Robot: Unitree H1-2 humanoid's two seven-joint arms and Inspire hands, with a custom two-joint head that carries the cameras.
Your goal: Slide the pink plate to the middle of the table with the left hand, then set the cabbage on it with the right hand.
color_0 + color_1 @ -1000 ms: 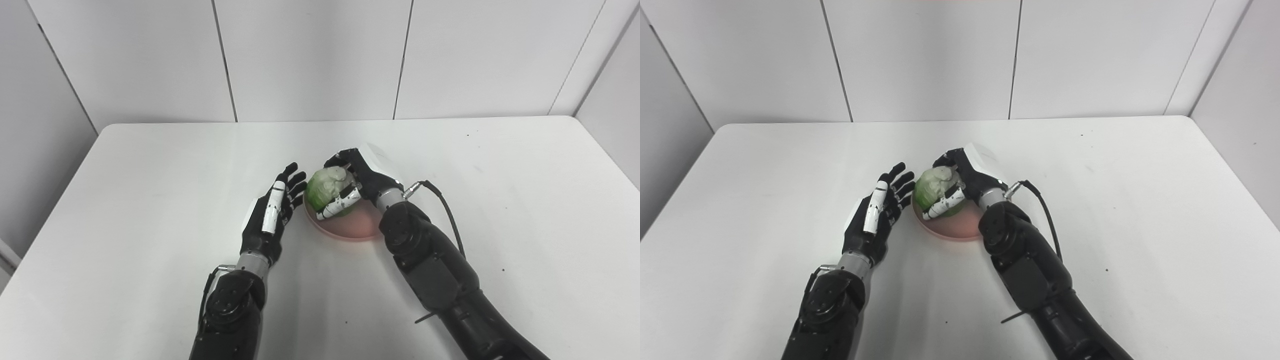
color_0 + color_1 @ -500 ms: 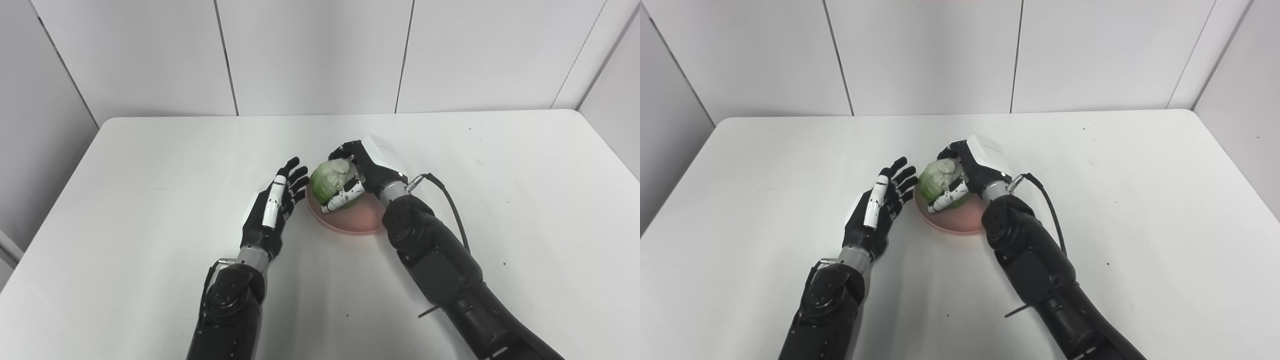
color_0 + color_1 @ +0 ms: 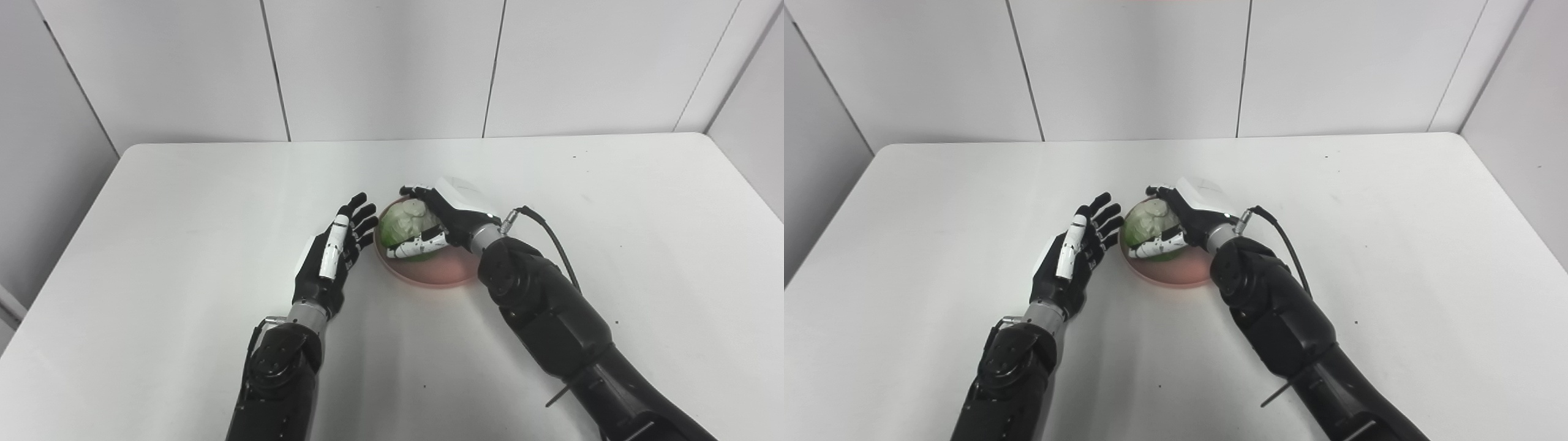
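- The right hand [image 3: 442, 219] wraps its fingers around the cabbage [image 3: 401, 225], over the plate's [image 3: 441, 274] left part.
- The cabbage is roundish, pale end facing the far wall.
- The left hand [image 3: 331, 254] is empty, fingers spread, just left of the plate on the table [image 3: 184, 214].

Lab test cell: bare white table [image 3: 184, 202], plain wall panels [image 3: 380, 67].

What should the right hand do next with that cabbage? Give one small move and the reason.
Probably open the fingers further and release. The right hand is starting to open around the cabbage, which sits low over the pink plate near the table's middle; whether it touches the plate is unclear. The left hand waits open beside the plate, so only letting go seems left.
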